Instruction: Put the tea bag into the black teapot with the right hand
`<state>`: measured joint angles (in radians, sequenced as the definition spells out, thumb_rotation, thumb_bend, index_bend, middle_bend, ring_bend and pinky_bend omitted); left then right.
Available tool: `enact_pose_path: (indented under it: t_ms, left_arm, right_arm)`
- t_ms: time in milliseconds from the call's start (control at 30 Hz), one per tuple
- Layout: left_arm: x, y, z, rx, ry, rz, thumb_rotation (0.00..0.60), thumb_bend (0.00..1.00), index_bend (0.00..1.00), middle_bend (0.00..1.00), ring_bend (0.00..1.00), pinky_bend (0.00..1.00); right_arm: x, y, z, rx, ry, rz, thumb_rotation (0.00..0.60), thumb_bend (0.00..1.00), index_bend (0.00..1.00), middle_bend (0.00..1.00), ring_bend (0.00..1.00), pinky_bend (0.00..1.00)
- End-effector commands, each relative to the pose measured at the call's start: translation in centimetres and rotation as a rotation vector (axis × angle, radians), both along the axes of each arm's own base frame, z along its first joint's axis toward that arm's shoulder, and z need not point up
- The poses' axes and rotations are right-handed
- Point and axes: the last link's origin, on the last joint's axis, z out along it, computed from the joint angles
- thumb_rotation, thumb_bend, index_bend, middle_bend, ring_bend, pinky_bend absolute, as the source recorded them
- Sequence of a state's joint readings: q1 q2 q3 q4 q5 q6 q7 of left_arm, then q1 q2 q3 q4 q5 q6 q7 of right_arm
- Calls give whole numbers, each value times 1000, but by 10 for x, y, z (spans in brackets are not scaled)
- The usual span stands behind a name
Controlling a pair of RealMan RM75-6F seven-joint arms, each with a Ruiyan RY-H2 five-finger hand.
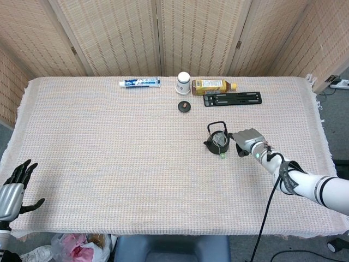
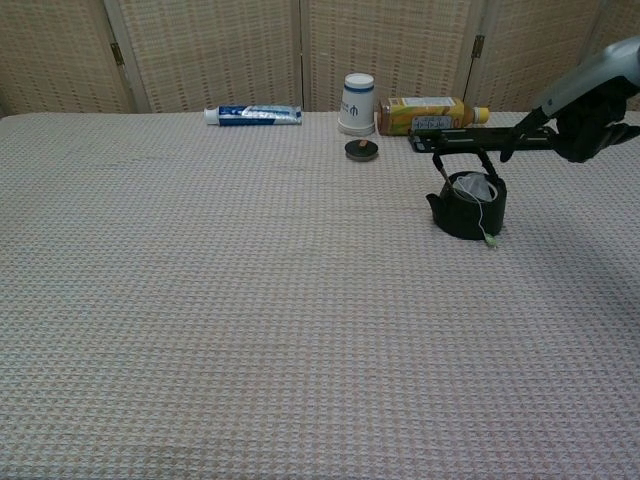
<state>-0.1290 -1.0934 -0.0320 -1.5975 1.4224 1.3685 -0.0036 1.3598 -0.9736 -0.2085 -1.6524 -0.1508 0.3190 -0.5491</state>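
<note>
The tea bag (image 2: pixel 474 187) sits inside the black teapot (image 1: pixel 217 142), its string draped over the rim with the small green tag (image 2: pixel 490 240) lying on the woven surface (image 1: pixel 109 147); the chest view shows this plainly, the head view only faintly. The right hand (image 1: pixel 248 141) hangs just beside the teapot, fingers (image 2: pixel 520 140) curled downward and holding nothing. Only the head view shows the left hand (image 1: pixel 12 191), at the near left edge with fingers spread. Along the far side lie a toothpaste tube (image 1: pixel 139 83), an upturned paper cup (image 2: pixel 357 102), a tea bottle (image 2: pixel 430 113), a black rail (image 1: pixel 233 99) and the teapot lid (image 1: pixel 184 106)
</note>
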Motion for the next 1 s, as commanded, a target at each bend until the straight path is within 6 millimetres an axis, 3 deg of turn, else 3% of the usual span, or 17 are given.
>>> enact_pose_path:
  t_ms: [33, 233, 1000]
  left_arm:
    - [0, 0, -1, -4, 1, 0, 600, 239, 0, 0, 5, 291]
    - [1, 1, -2, -5, 3, 1, 600, 238, 0, 0, 5, 291]
    - [-1, 1, 5, 6, -20, 3, 600, 239, 0, 0, 5, 291]
  right_arm:
    - [-1, -4, 3, 10, -4, -33, 600, 1000, 0, 1000, 910, 830]
    - [-5, -4, 0, 11, 17, -26, 600, 1000, 0, 1000, 910, 830]
    - [-4, -23, -47, 83, 18, -20, 600, 1000, 0, 1000, 909, 830]
